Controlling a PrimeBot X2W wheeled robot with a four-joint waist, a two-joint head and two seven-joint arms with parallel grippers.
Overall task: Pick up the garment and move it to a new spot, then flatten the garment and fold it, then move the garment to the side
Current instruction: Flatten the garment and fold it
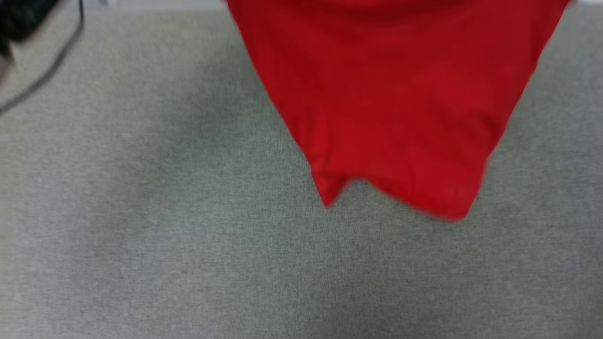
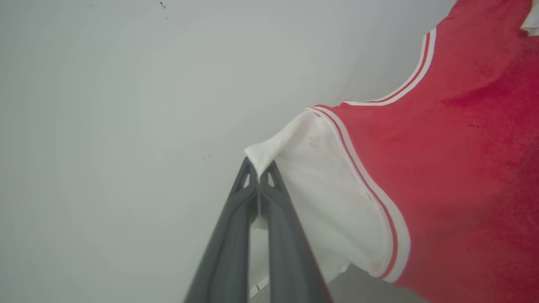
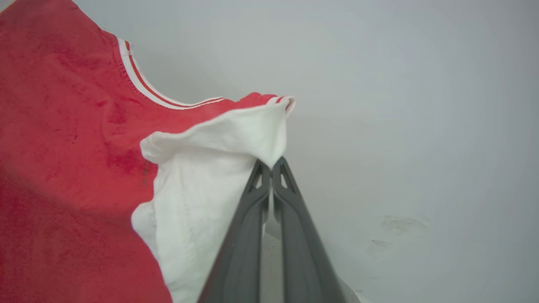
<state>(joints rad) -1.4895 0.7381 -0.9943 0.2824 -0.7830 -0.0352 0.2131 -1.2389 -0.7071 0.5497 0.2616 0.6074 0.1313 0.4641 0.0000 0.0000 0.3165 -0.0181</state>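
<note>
Two long-fingered dark hands are clamped shut on white sleeve cloth: left hand (image 2: 260, 167) on one sleeve, right hand (image 3: 270, 165) on the other. Between them the soft red T-shirt with white sleeves (image 1: 395, 108) hangs spread over the grey fabric counter (image 1: 141, 235).

My right hand (image 3: 270, 165) has its two dark fingers (image 3: 244, 235) pressed together on a fold of the white sleeve (image 3: 202, 185) of the garment (image 3: 63, 168). The red body spreads away to the left, with striped trim (image 3: 141, 84) curving along its upper edge. Behind it I see a plain pale grey surface (image 3: 400, 105).
</note>
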